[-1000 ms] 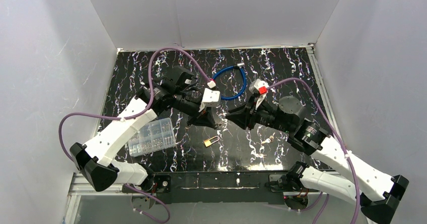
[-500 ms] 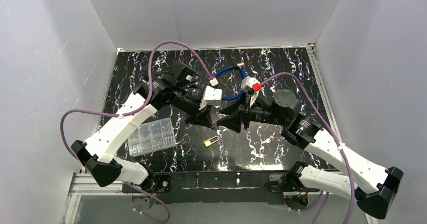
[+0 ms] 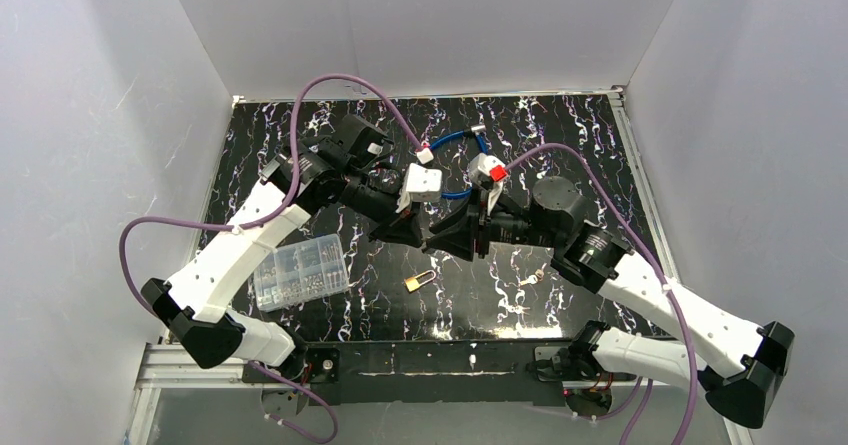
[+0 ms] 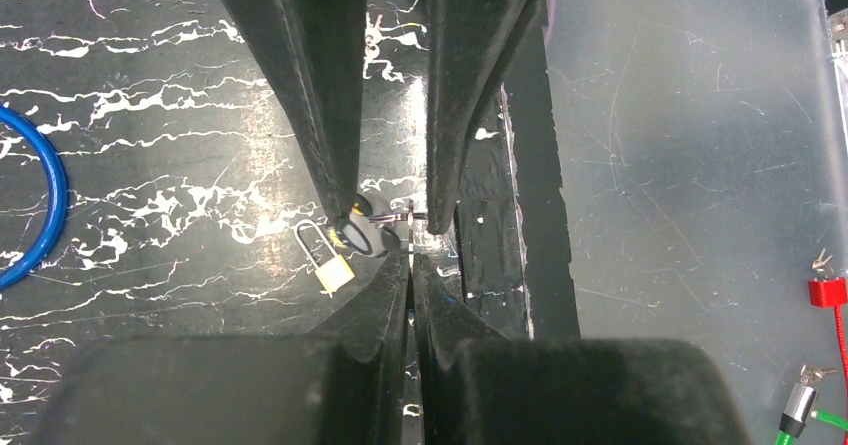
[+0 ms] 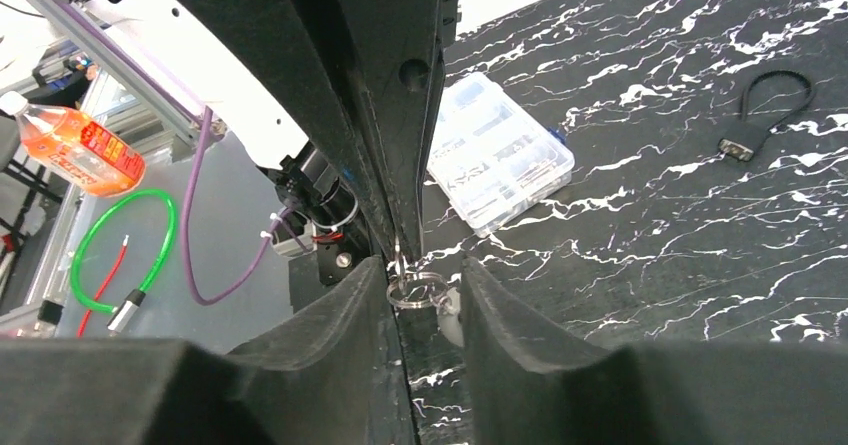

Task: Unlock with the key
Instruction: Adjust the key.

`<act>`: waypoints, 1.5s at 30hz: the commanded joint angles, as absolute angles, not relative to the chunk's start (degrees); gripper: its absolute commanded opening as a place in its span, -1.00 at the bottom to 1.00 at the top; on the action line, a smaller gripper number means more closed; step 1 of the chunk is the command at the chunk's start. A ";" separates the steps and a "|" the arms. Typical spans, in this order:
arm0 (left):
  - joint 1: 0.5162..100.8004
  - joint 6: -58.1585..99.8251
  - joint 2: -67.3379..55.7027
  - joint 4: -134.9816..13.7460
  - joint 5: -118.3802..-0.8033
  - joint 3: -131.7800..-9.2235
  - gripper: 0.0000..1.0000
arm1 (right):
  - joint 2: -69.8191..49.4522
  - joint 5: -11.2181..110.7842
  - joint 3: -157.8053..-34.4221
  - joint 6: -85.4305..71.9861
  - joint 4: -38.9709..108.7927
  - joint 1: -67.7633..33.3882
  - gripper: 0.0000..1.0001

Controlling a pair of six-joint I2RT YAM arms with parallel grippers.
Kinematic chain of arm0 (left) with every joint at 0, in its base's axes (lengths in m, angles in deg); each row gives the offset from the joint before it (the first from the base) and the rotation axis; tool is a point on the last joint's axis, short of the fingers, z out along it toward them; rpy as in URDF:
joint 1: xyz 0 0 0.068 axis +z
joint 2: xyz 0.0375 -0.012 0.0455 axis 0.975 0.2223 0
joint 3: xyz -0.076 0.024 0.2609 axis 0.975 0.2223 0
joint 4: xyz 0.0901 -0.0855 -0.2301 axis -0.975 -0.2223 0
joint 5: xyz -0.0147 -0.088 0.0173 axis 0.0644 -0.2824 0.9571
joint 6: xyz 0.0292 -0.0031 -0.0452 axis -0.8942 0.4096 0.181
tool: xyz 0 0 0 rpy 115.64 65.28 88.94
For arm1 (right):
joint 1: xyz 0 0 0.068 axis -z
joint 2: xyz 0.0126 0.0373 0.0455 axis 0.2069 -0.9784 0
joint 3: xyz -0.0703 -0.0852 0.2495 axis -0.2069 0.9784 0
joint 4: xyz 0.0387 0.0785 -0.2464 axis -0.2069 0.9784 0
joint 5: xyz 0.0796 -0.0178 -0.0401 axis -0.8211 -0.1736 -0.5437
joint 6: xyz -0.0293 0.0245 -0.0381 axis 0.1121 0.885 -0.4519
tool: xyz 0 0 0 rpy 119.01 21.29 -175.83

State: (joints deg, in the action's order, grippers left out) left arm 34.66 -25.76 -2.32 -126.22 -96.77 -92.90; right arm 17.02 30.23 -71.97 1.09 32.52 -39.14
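Two hands meet tip to tip above the tabletop [image 3: 560,145]. Fingers of the left hand [image 4: 410,265] are pressed together on the key [image 4: 395,220], whose ring [image 5: 416,290] dangles; those of the right hand [image 5: 424,277] stand apart, straddling that ring. Nearby the brass padlock [image 4: 324,261] lies loose and untouched. Risk: closing on the ring rather than the key would leave the key swinging or drop it, and the unheld padlock would likely skid on the glossy black marbled surface. Plain white walls [image 3: 430,25] enclose three sides.
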 commanded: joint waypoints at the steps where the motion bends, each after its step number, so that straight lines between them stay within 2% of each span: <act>1: 34.42 -25.15 -2.06 -127.43 -97.40 -94.49 -1.00 | 15.97 29.57 -75.62 0.92 30.18 -39.54 -0.29; 7: 34.38 -25.03 -1.92 -127.16 -97.55 -94.69 -1.00 | 15.08 29.37 -75.89 1.23 30.13 -39.65 -0.45; 11: 34.32 -24.96 -1.74 -127.06 -97.32 -95.29 -1.00 | 14.83 29.58 -76.15 1.39 30.96 -39.69 -0.89; 13: 34.32 -24.96 -1.70 -126.85 -97.17 -95.70 -1.00 | 14.83 30.39 -76.03 1.49 31.53 -39.68 -0.97; 24: 34.32 -24.37 -1.77 -127.19 -95.14 -98.73 -0.98 | 18.80 33.18 -72.17 2.93 32.24 -39.66 -0.97; 25: 34.34 -24.12 -1.77 -127.11 -95.09 -98.84 -0.88 | 19.17 33.58 -71.85 3.34 31.89 -39.66 -0.97; 27: 34.36 -23.42 -1.85 -126.95 -94.95 -99.12 -0.51 | 20.19 34.69 -70.81 4.12 30.70 -39.65 -0.97; 31: 34.36 -23.04 -2.82 -127.32 -94.31 -99.43 -0.27 | 22.64 36.90 -67.73 5.94 27.19 -39.64 -0.97; 38: 34.41 -23.82 -4.36 -129.08 -93.34 -98.93 -0.24 | 26.02 37.80 -64.13 9.09 22.87 -39.57 -0.97; 43: 34.41 -21.65 -6.06 -125.03 -92.30 -96.00 -0.42 | 27.47 37.86 -63.19 10.49 21.25 -39.46 -0.97; 45: 34.44 -21.27 -7.29 -122.52 -92.11 -93.59 -0.42 | 27.94 37.79 -63.01 10.79 21.53 -39.38 -0.97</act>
